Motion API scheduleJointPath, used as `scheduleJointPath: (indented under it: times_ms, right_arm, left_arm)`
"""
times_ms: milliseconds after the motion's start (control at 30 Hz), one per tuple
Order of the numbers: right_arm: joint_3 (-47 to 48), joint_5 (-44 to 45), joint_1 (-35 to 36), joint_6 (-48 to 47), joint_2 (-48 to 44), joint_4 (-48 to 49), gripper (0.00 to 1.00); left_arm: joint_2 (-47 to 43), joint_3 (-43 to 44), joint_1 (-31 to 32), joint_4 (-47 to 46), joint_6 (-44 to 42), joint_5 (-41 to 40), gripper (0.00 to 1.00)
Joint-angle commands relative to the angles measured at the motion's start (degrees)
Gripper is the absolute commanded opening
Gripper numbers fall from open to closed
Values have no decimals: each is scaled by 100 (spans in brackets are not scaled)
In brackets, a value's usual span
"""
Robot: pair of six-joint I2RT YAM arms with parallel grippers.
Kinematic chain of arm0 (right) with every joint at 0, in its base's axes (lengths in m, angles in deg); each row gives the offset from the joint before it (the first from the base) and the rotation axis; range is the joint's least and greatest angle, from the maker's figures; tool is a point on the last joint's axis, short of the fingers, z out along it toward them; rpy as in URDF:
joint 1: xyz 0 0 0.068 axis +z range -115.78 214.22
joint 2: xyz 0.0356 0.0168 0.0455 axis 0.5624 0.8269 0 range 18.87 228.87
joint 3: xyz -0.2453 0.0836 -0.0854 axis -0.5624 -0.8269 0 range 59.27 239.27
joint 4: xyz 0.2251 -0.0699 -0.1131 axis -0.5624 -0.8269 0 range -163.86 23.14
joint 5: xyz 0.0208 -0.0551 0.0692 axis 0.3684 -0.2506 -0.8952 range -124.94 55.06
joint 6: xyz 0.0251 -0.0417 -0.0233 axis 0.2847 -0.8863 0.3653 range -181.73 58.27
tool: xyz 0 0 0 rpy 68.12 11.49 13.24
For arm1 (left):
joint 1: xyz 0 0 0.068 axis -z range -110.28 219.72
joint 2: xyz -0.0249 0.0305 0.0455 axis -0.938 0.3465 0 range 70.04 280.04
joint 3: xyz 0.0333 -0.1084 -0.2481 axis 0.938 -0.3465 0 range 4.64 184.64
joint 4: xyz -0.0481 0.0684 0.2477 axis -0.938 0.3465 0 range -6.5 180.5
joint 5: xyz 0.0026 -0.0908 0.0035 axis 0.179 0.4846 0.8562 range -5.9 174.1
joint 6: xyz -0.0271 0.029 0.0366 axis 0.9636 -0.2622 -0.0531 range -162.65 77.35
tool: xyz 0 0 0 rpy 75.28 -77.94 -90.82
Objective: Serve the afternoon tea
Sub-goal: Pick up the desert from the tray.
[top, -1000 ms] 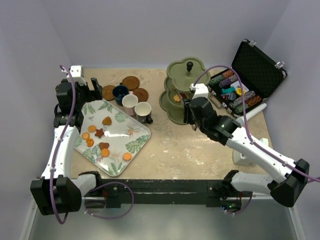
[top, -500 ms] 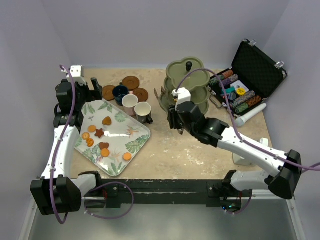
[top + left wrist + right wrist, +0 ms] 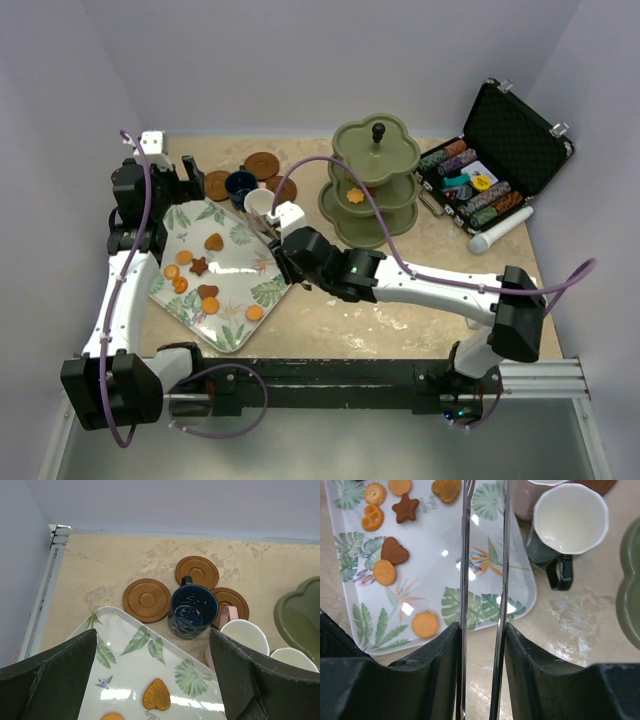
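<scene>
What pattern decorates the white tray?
Green tropical leaves on the tray, clearest from the right wrist.

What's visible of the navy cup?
The navy cup is a small dark-blue mug, glossy like glazed ceramic, with a dark handle toward the back wall. It stands upright and looks empty, on the tabletop among three brown saucers, just beyond the leaf-patterned tray, with a pinkish cup close beside it.

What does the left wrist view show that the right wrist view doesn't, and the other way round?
Left wrist only: the navy cup and all three brown saucers around it. Right wrist only: the tongs clamped in the right gripper, the star biscuit and the round orange biscuits. Both: the leaf-patterned tray, the cream cup and the pinkish cup.
</scene>
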Motion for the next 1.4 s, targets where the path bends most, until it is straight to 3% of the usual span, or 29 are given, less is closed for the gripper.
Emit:
scheduleJointPath:
  times_ms: [0,500,867,1367]
  right_arm:
    - [485,3,170,-245,366,525,42]
    - [1162,-753,188,-659,1843,1071,49]
    - [1399,-683,136,-676,2379,1062,56]
    - [1584,-674,4,-597,2757,1036,56]
  left_arm:
    - [15,-18,37,-100,-48,-19,98]
    - [32,-18,37,-100,-57,8,99]
    - [6,-18,46,-108,-48,17,98]
    - [-3,-10,37,-91,-57,16,98]
